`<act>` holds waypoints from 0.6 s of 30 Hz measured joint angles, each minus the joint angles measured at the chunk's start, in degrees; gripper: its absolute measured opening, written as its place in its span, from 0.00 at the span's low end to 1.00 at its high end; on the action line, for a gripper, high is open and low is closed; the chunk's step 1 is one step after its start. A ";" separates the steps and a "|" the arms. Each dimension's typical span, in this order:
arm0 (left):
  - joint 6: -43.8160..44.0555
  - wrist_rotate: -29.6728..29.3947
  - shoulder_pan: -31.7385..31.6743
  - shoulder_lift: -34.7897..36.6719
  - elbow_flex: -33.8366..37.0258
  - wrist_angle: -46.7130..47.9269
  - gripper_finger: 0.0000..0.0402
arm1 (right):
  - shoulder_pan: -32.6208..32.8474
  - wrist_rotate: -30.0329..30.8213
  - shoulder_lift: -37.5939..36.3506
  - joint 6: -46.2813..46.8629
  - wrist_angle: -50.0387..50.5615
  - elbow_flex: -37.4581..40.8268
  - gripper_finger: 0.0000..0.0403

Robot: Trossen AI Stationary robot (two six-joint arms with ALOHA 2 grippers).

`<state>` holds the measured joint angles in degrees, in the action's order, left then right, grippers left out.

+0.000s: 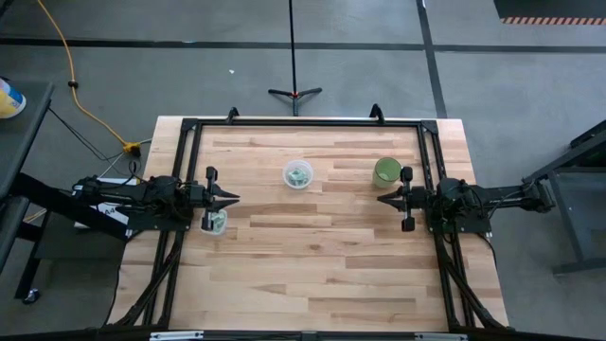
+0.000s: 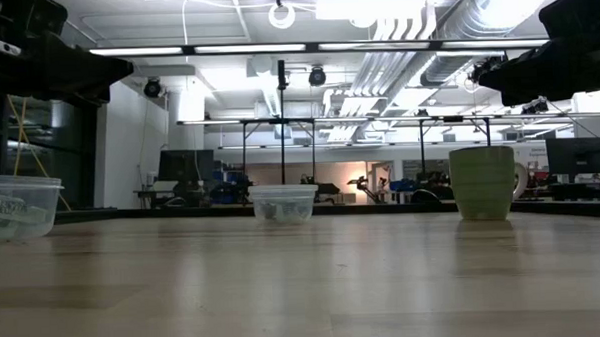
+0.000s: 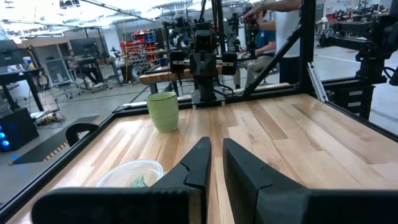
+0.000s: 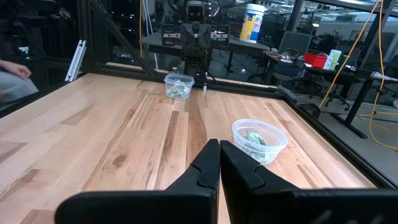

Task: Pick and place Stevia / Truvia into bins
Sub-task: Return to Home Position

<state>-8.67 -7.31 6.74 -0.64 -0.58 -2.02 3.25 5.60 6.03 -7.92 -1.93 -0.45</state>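
Note:
Two clear plastic cups stand upright on the wooden table. One cup [image 1: 298, 174] [image 4: 260, 140] [image 3: 130, 174] [image 2: 283, 203] is near the far middle, with green-and-white sachets [image 4: 254, 138] inside. The other cup [image 1: 217, 222] [image 4: 179, 85] [image 2: 16, 203] sits beside my left arm and also holds sachets. I see no loose sachet on the table. My left gripper [image 1: 233, 199] [image 3: 216, 146] hovers slightly open above the left side of the table. My right gripper [image 1: 381, 199] [image 4: 219, 146] hovers shut above the right side, next to the green cup. The two grippers point at each other.
A solid green cup [image 1: 386, 171] [image 3: 163, 111] [image 2: 483, 182] stands on the far right, just beyond my right gripper. A black frame [image 1: 303, 122] borders the table's far and side edges. People show beyond the table [image 3: 277, 28]. Bare wood [image 1: 312, 256] spreads across the middle and near half.

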 joint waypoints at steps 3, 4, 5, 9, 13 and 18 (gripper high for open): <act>0.00 0.00 0.00 0.00 0.00 0.00 0.20 | 0.00 -0.01 0.01 0.02 0.00 0.00 0.01; 0.00 0.00 0.00 0.00 0.00 0.00 0.20 | -0.01 -0.01 0.01 0.02 -0.02 0.00 0.01; 0.00 0.00 0.00 0.00 0.00 0.00 0.20 | 0.02 -0.02 -0.01 0.02 0.00 0.00 0.01; 0.00 0.00 0.00 0.00 0.00 0.00 0.20 | 0.02 -0.02 0.01 0.01 0.00 0.00 0.00; 0.00 0.00 0.00 0.00 0.00 0.00 0.20 | 0.00 -0.01 0.00 0.00 0.00 0.00 0.01; 0.00 0.00 0.00 -0.01 0.00 0.00 0.20 | 0.01 -0.02 0.01 0.00 0.00 0.00 0.01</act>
<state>-8.67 -7.31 6.74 -0.65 -0.58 -2.02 3.26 5.58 6.03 -7.92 -1.93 -0.45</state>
